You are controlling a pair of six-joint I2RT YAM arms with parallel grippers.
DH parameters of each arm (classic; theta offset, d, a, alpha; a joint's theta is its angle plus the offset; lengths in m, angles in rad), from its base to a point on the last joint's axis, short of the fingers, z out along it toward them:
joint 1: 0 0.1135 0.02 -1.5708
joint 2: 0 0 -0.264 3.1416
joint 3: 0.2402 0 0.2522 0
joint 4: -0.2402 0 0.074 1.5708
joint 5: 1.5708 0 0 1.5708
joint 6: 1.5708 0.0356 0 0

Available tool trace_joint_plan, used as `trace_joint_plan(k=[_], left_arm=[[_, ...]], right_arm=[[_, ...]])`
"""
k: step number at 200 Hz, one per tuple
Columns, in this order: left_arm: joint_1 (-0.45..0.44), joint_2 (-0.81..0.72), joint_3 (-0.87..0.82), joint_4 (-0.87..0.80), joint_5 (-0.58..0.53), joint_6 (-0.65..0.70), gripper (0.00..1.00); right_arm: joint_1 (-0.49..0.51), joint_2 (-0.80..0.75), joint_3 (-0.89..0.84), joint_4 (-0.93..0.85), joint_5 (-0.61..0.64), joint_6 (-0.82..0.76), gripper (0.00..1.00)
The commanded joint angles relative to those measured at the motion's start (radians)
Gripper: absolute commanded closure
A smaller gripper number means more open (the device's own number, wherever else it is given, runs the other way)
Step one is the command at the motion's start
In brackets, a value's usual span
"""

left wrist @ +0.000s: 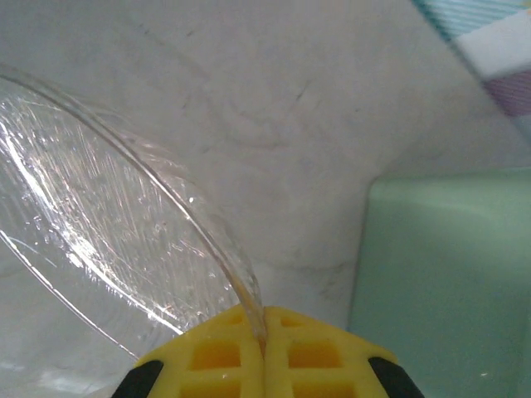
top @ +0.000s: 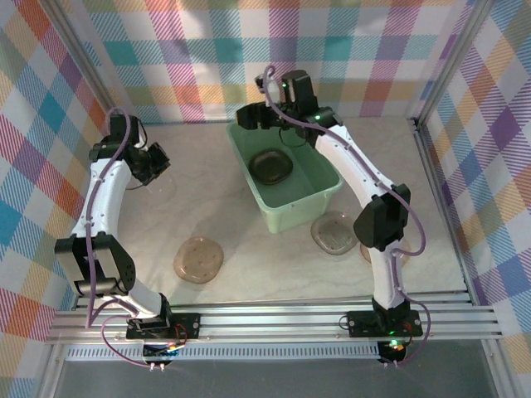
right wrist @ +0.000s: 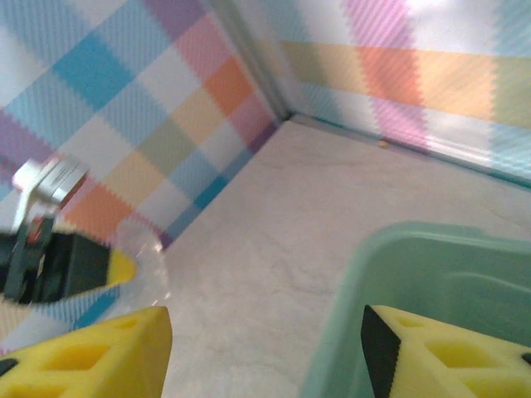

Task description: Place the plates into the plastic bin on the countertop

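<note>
Left of the plastic bin (top: 292, 214), the left gripper (left wrist: 264, 352) pinches a clear plate (left wrist: 99, 224) by its rim above the countertop (left wrist: 274, 108). Right gripper (right wrist: 265, 352) — wide apart, empty — hangs at the bin's far corner. Likely the carrying step; next, swing right over the bin, then release.

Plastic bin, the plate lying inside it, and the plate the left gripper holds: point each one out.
plastic bin (top: 297, 214): top external view, near outer wall.
plate in the bin (top: 272, 167): top external view, plate's centre.
held plate (left wrist: 99, 240): left wrist view, its clear face.
</note>
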Motion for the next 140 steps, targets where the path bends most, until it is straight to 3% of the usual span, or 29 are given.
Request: trace_joint_plan(k=[1, 49, 101, 140], left_arm=[[-0.037, -0.034, 0.054, 0.085, 0.003, -0.119, 1.00], [-0.098, -0.004, 0.111, 0.236, 0.049, -0.273, 1.00], [-0.121, 0.035, 0.158, 0.300, 0.109, -0.340, 1.00], [-0.128, 0.037, 0.167, 0.327, 0.144, -0.382, 1.00]], right_arm=[[0.045, 0.010, 0.032, 0.025, -0.127, -0.169, 0.43], [0.132, 0.007, -0.004, 0.001, -0.109, -0.395, 0.49], [0.217, -0.016, -0.119, 0.105, 0.078, -0.528, 0.51], [0.243, -0.012, -0.173, 0.211, 0.260, -0.482, 0.52]])
